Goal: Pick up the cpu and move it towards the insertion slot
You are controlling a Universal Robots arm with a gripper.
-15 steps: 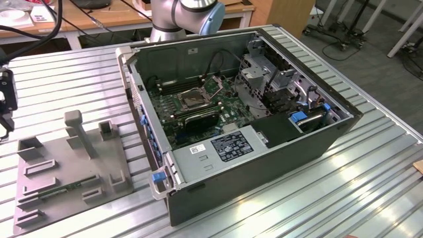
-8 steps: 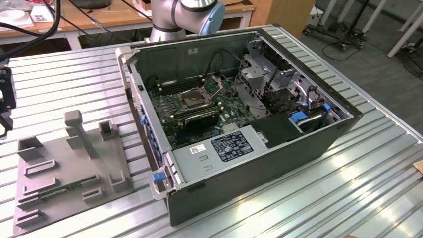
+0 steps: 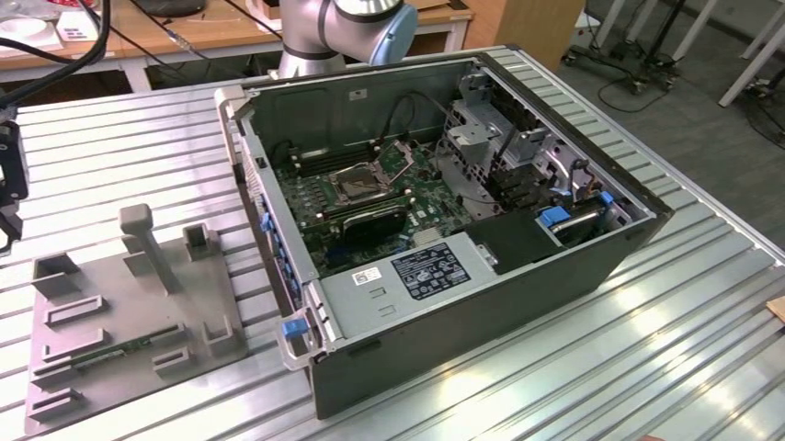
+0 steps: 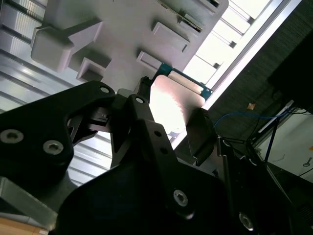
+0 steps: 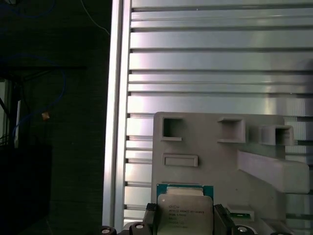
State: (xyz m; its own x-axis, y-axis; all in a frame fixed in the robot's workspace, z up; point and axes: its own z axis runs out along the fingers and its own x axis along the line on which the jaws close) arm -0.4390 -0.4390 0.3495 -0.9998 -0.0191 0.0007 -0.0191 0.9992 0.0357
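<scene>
My gripper [image 5: 185, 218] is shut on the cpu [image 5: 185, 208], a flat square chip with a silvery top and a teal-edged rim. Dark fingers [image 5: 149, 215] press on two of its opposite sides. In the second wrist view the cpu [image 4: 173, 98] shines between the gripper [image 4: 171, 117] fingers, held up off the grey tray [image 4: 122, 29]. The insertion slot [image 3: 359, 183] is a square socket with a dark centre and a metal frame. It sits on the green motherboard [image 3: 424, 197] inside the open computer case, far to the exterior view's right of the tray.
The grey plastic tray [image 3: 123, 340] with posts and recesses lies on the ribbed metal table [image 3: 589, 367], with a thin green memory stick [image 3: 117, 349] on it. The case's walls [image 3: 491, 312] rise around the motherboard. A black arm part [image 3: 10, 184] shows at the exterior view's left edge.
</scene>
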